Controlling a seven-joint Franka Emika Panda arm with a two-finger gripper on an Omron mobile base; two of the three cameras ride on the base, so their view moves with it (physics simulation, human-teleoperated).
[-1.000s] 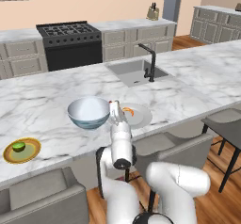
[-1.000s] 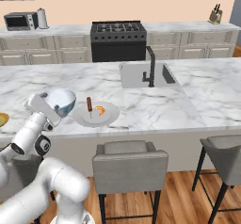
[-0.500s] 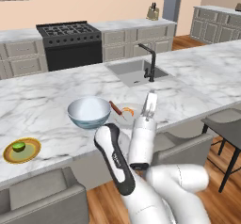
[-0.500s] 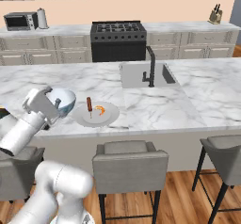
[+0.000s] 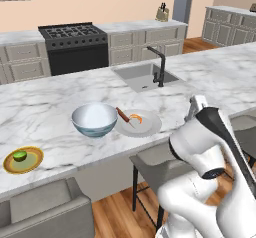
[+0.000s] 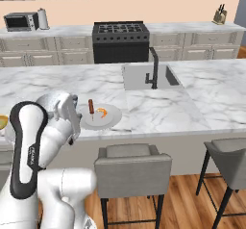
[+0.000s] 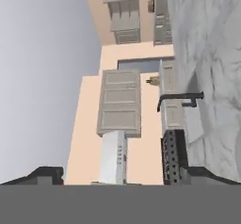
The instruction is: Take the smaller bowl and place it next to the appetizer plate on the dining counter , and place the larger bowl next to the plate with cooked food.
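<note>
The larger bowl (image 5: 95, 119), white with a blue-green outside, stands upright on the dining counter (image 5: 45, 107), touching the left rim of the white plate with cooked food (image 5: 138, 123). The yellow appetizer plate (image 5: 23, 159) lies near the counter's front left edge. The smaller bowl is out of view. My gripper (image 7: 121, 175) is open and empty, its dark fingertips (image 7: 44, 173) set wide apart. My hand (image 5: 196, 107) hangs at the counter's front edge, to the right of the cooked-food plate (image 6: 100, 116) and well away from the bowl.
A sink (image 5: 142, 76) with a black faucet (image 5: 159, 67) is set into the counter behind the plates. Grey stools (image 6: 132, 163) stand along the near side. A black stove (image 5: 75, 44) and cabinets line the back wall.
My hand has swung to the right along the counter's front edge, away from the bowl and the white plate. The bowl and both plates have stayed put.
</note>
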